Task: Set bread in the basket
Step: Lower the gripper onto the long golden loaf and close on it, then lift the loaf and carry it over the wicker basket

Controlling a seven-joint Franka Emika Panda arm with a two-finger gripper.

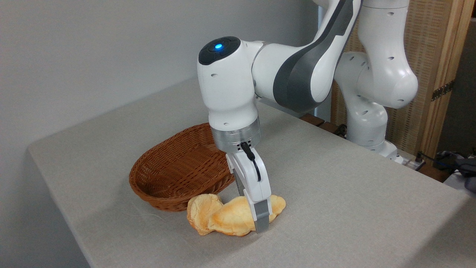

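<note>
Grey tool (pixel 256 217) straddles the bread (pixel 227 219) beside the basket (pixel 174 171), not clamping it; far finger hidden.

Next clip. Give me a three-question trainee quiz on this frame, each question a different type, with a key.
1. True or false: the bread lies inside the basket.
2. The claw is: A) above the basket, B) down at the bread, C) raised clear of the table.
3. Fill in: the basket is made of woven ____.

Key: 1 false, it lies on the table beside the basket. 2 B. 3 wicker.
</note>
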